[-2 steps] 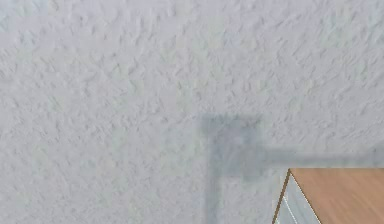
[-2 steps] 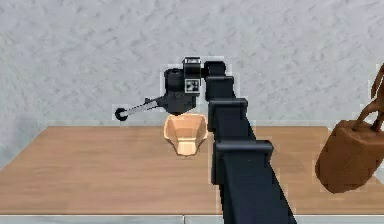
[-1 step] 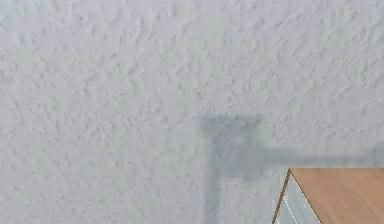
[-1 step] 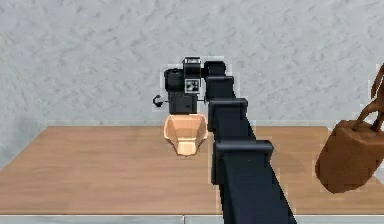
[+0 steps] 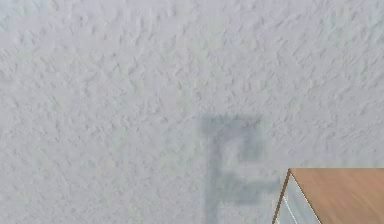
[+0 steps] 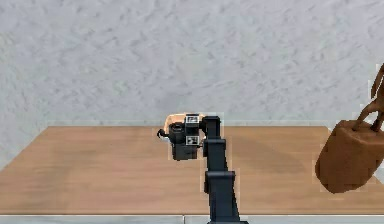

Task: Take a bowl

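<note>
Bowl (image 6: pixel 180 119), probably: a small, pale, orange-edged shape at the claw (image 6: pixel 163 132), far back on the wooden table (image 6: pixel 90 165) near the wall (image 6: pixel 150 60). Cannot tell whether spread or pressed together, nor whether holding anything. Risk if lifted on a poor grip: slipping out, dropping back onto the wood, rolling off the edge. Risk if nudged instead: shoved against the wall. Brown bag-like thing (image 6: pixel 350 155) well apart, unlikely to be struck.
</note>
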Motion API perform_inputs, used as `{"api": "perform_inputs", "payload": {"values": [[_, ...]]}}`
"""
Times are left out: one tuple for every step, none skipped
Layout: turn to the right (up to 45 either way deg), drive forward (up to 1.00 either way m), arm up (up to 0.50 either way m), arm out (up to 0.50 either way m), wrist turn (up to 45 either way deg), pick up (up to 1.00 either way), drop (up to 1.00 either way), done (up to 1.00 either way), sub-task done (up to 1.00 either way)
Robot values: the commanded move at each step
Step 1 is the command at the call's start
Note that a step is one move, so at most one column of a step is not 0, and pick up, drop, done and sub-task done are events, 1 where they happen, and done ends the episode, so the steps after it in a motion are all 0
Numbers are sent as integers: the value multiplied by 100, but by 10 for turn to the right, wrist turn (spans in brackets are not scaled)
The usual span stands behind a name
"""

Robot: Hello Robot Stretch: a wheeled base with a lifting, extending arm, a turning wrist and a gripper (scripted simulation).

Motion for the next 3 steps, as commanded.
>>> {"api": "perform_inputs", "payload": {"values": [[0,0,0,0,0,100,0,0,0],[0,0,10,0,0,0,0,0,0],[0,0,0,0,0,0,0,100,0]]}}
